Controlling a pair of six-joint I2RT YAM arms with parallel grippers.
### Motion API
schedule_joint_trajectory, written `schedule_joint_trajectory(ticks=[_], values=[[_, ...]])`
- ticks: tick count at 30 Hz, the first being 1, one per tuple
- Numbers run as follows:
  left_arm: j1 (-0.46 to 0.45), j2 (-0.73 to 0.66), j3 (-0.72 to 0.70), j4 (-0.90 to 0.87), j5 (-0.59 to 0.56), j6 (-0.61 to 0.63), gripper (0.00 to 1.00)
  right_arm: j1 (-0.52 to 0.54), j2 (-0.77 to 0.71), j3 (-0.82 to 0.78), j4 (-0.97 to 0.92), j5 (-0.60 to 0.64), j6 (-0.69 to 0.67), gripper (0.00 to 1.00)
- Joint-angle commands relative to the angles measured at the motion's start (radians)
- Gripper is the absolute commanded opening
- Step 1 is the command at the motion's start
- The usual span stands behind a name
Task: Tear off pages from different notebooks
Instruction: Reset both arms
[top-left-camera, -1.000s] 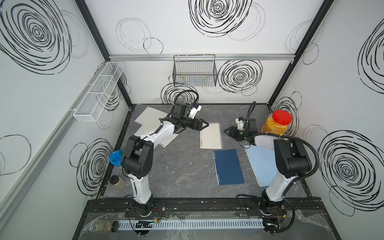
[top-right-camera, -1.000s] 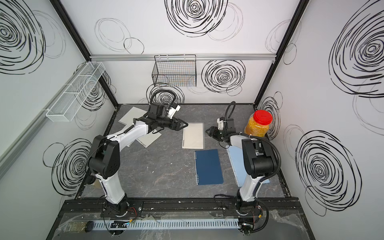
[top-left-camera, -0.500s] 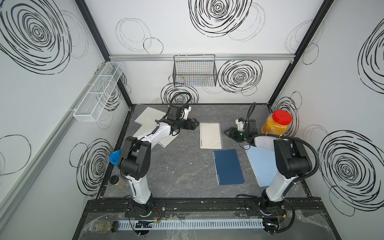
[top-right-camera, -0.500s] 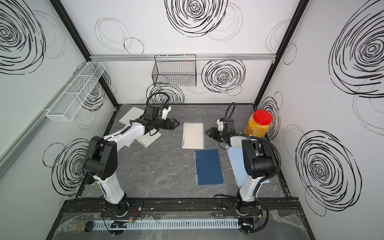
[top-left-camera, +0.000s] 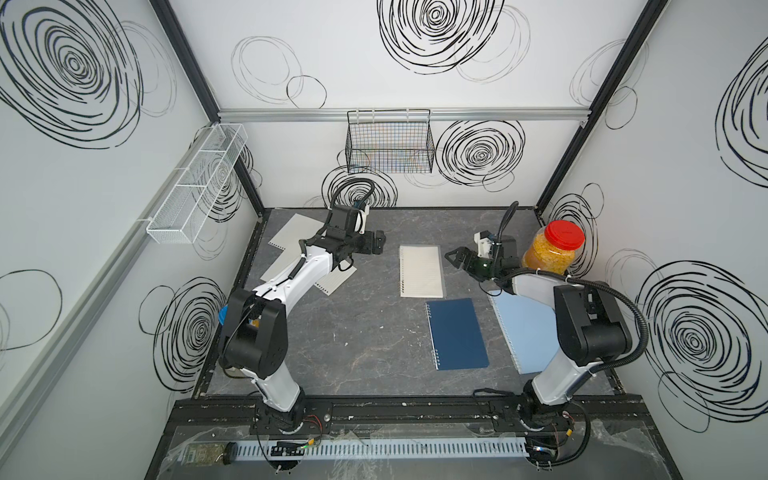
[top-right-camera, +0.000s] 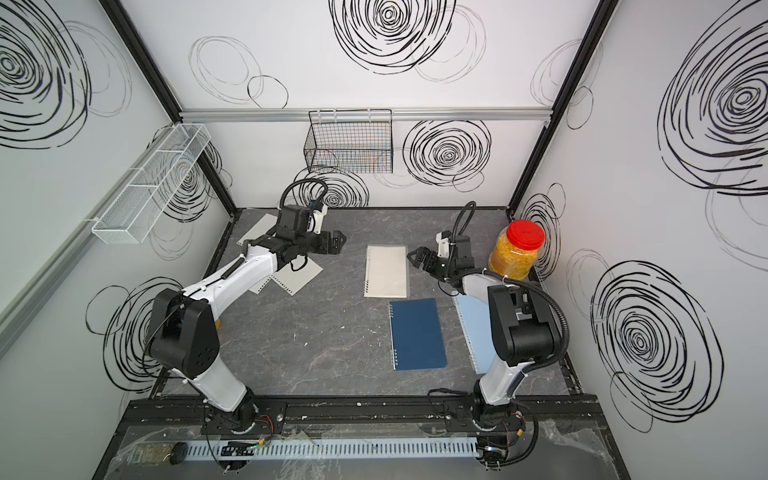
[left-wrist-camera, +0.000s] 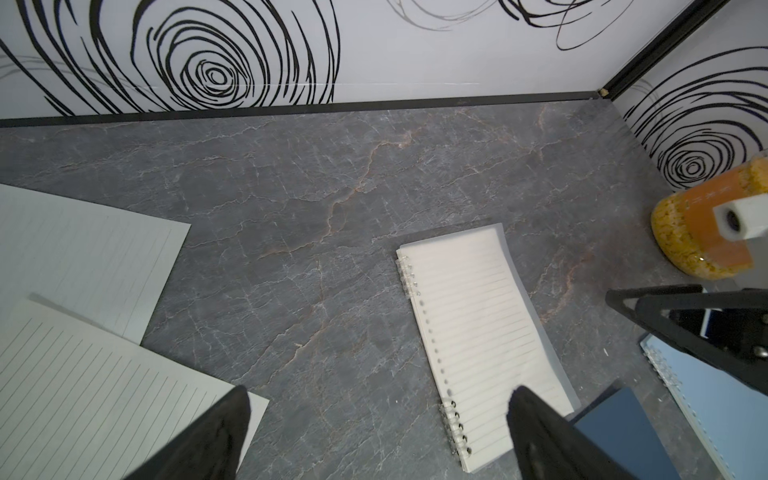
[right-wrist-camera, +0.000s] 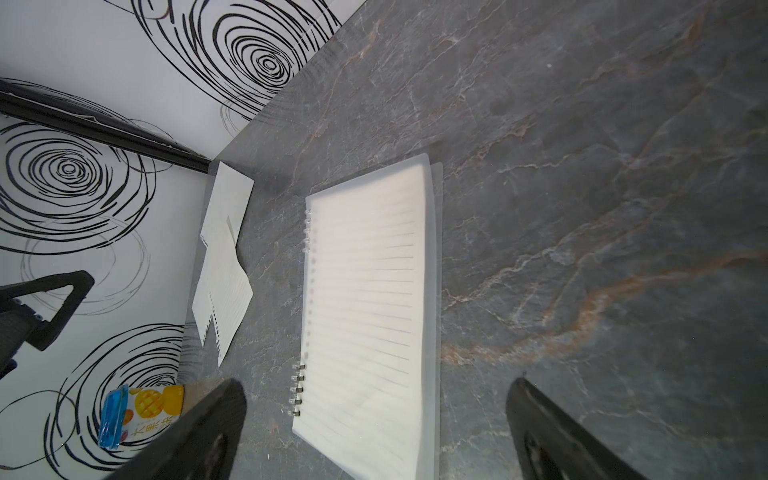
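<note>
Seen from above, a grey marble-patterned table (top-left-camera: 365, 332) holds three spiral-bound notebooks lying flat toward the robot's right side. A frosted notebook (top-left-camera: 420, 271), with cream lined paper showing through its cover, sits farthest from the robot. Just in front of it lies a navy notebook (top-left-camera: 456, 333), and a light blue notebook (top-left-camera: 521, 328) lies beside that, partly hidden under the right arm. All have their wire bindings on the left, which leaves the free edges of the sheets facing the right arm. In the far left corner, several loose pages (top-left-camera: 293, 232) lie overlapping, partly under the left arm. They are probably piled there to keep torn sheets clear of the working area. The left gripper (top-left-camera: 377, 246) hangs above the bare table between that pile and the frosted notebook, with its jaws spread wide and nothing in them. The right gripper (top-left-camera: 453, 257) hovers just beside the frosted notebook's free edge, also wide open and empty. The two arms flank this notebook, which suggests one is meant to pin it while the other pulls a sheet. A jar (top-left-camera: 552, 249) of yellow contents with a red lid stands behind the right arm, out of the way.
</note>
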Motion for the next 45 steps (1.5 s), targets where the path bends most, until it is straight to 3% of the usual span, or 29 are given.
schedule_joint_trajectory(ticks=[1,8,15,18,22,33,42,45], values=[[0.037,-0.041,-0.014,0.011,-0.001,-0.002,0.99,0.007,-0.045,-0.014,0.008,-0.016,-0.017,1.0],[0.117,-0.145,-0.105,0.091,-0.023,-0.028,0.99,0.01,-0.138,-0.035,-0.063,0.015,-0.092,1.0],[0.322,-0.283,-0.305,0.265,-0.119,-0.112,0.99,0.009,-0.209,-0.074,-0.067,0.05,-0.144,1.0],[0.429,-0.299,-0.418,0.4,-0.077,-0.157,0.99,0.009,-0.232,-0.097,-0.035,0.051,-0.143,1.0],[0.507,-0.294,-0.528,0.549,-0.071,-0.149,0.99,0.009,-0.241,-0.089,-0.034,0.055,-0.143,1.0],[0.525,-0.36,-0.835,0.945,-0.143,-0.04,0.99,0.008,-0.237,-0.061,-0.04,0.084,-0.143,1.0],[0.485,-0.373,-0.995,1.159,-0.098,0.014,0.99,0.008,-0.218,-0.039,-0.032,0.092,-0.124,1.0],[0.466,-0.361,-1.023,1.215,-0.032,0.047,0.99,0.008,-0.219,-0.04,-0.035,0.093,-0.123,1.0]])
